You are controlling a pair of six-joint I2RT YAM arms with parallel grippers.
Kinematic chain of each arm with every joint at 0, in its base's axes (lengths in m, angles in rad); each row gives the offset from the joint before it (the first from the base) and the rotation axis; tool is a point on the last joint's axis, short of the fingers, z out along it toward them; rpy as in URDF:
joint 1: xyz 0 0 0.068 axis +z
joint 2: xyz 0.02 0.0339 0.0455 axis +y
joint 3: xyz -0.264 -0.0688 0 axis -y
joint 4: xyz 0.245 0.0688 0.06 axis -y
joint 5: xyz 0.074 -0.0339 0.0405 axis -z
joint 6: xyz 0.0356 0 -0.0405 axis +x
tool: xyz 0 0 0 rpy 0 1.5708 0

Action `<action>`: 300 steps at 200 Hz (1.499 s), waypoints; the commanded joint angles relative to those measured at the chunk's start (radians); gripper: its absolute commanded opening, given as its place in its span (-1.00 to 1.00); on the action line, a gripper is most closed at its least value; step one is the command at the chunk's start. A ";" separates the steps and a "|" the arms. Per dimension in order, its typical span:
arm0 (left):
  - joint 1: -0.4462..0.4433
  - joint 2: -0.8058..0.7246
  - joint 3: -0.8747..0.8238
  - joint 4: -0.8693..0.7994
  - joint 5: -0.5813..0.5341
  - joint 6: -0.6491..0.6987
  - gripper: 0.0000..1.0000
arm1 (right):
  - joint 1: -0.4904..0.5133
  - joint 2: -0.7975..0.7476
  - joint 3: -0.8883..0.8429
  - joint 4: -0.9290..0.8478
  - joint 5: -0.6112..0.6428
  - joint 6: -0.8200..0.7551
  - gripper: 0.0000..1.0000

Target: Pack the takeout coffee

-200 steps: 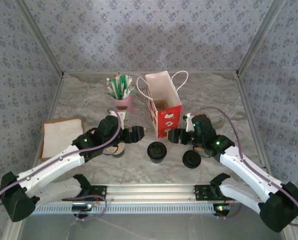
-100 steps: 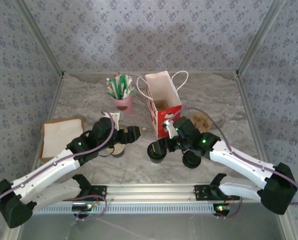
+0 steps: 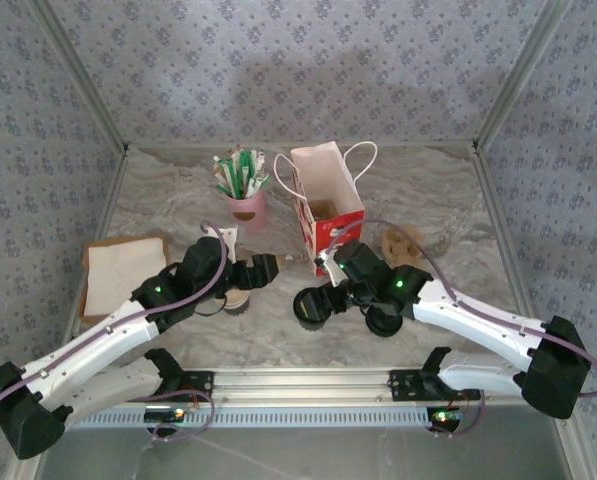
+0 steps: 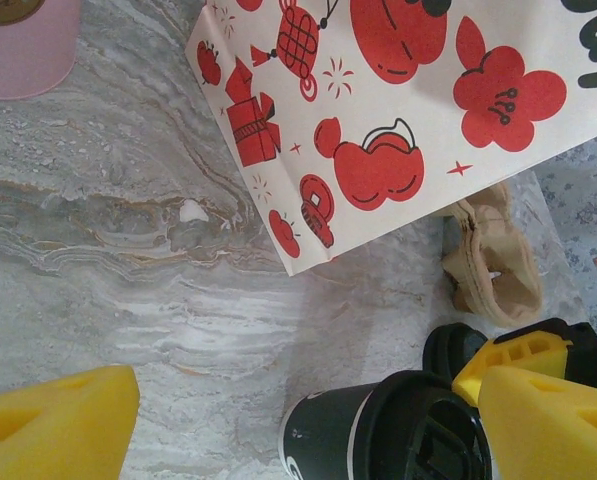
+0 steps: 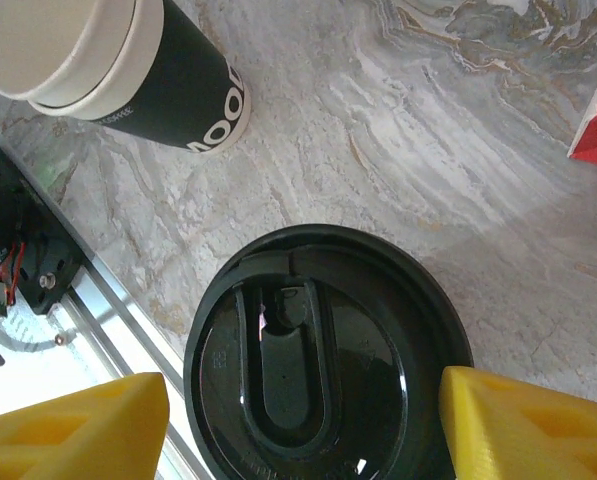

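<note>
The takeout coffee (image 5: 108,70), an open paper cup with a cream-white inside and dark wall, stands at the upper left of the right wrist view. From above the takeout coffee (image 3: 236,299) is partly hidden under my left arm. A second dark cup with a black lid (image 5: 328,360) on it stands mid-table. My right gripper (image 5: 303,430) is open above it, one yellow finger on each side of the lid. My left gripper (image 3: 265,270) is open and holds nothing, left of the red-and-white bag (image 3: 324,205). The lidded cup (image 4: 378,430) shows low in the left wrist view.
A loose black lid (image 3: 383,320) lies right of the lidded cup. A brown cup carrier (image 3: 403,245) lies beside the bag. The pink cup of sticks (image 3: 244,205) stands behind my left gripper. A cardboard sheet (image 3: 123,272) lies at the left wall.
My right gripper has swung left and down from the foot of the bag to above the lidded cup. My left gripper drew back slightly to the left.
</note>
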 commanded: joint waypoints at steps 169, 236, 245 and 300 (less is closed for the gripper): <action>0.013 -0.036 0.020 -0.056 0.019 0.043 0.99 | 0.095 -0.020 0.204 -0.374 0.182 -0.023 0.78; 0.014 -0.188 0.092 -0.192 0.141 0.186 0.99 | 0.162 0.152 0.352 -0.494 0.284 -0.066 0.92; 0.014 -0.197 0.089 -0.199 0.144 0.188 0.99 | 0.171 0.175 0.372 -0.505 0.293 -0.068 0.94; 0.014 -0.209 0.068 -0.197 0.128 0.181 0.99 | 0.213 0.297 0.459 -0.552 0.350 -0.068 0.95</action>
